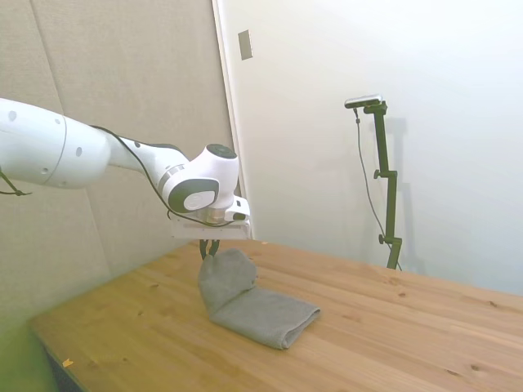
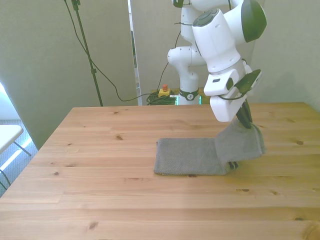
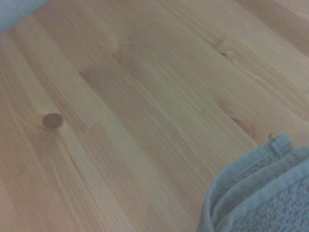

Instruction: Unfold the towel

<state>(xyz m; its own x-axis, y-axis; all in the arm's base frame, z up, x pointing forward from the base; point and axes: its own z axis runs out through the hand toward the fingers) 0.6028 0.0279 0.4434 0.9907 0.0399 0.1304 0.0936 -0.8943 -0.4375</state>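
Small plain grey terry-cloth towel (image 2: 200,156): one edge is pinched in the closed two-finger gripper (image 2: 245,120) and raised off the wooden table (image 2: 100,150); unfolding judged underway, carrying across required next.

A knotty pine table (image 1: 392,327) stands before beige padded wall panels (image 1: 122,82) and a plain white wall (image 1: 458,122). Daylight brightens the floor (image 2: 12,150) beside a white folding table (image 2: 7,135).

Bare wooden table (image 2: 100,150) open from 6 through 12 o'clock of the towel (image 2: 190,156) in the front view, gripper (image 2: 244,119) and arm (image 2: 225,45) blocking its 2 o'clock end, lifted edge there.
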